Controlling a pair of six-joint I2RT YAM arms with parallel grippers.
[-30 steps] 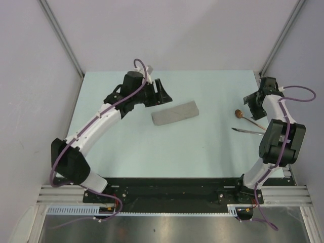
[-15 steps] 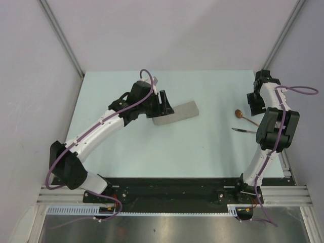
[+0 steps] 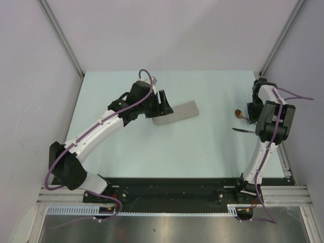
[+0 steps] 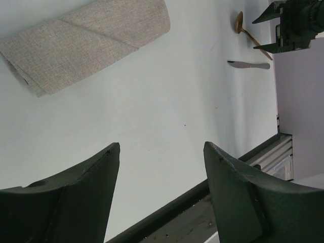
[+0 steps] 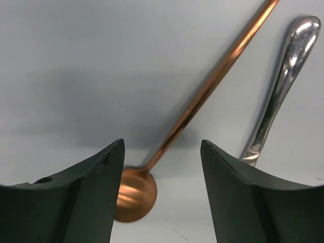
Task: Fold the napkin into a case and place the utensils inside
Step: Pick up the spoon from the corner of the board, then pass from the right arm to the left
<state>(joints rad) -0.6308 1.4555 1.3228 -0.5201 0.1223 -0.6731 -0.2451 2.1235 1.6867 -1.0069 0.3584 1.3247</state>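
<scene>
The napkin (image 3: 176, 112), folded into a narrow grey-beige case (image 4: 86, 43), lies flat in mid-table. My left gripper (image 3: 165, 105) hovers open at its left end, and in the left wrist view my left gripper (image 4: 161, 147) has only bare table between its fingers. The utensils lie at the right: a copper spoon (image 3: 237, 113) and a thin silvery piece (image 3: 242, 130). My right gripper (image 3: 251, 114) is low over the spoon. In the right wrist view my right gripper (image 5: 162, 144) is open, its fingers straddling the spoon (image 5: 135, 194) near the bowl without touching. The silvery piece (image 5: 281, 83) lies beside it.
The pale table (image 3: 202, 152) ends at a black front rail (image 4: 167, 210). Grey walls stand close at the left, back and right. The right arm (image 4: 296, 23) shows at the far edge of the left wrist view, next to the spoon (image 4: 238, 23).
The left arm has shifted only slightly, still at the napkin's left end. The right gripper has come in from the back right and down over the spoon.
</scene>
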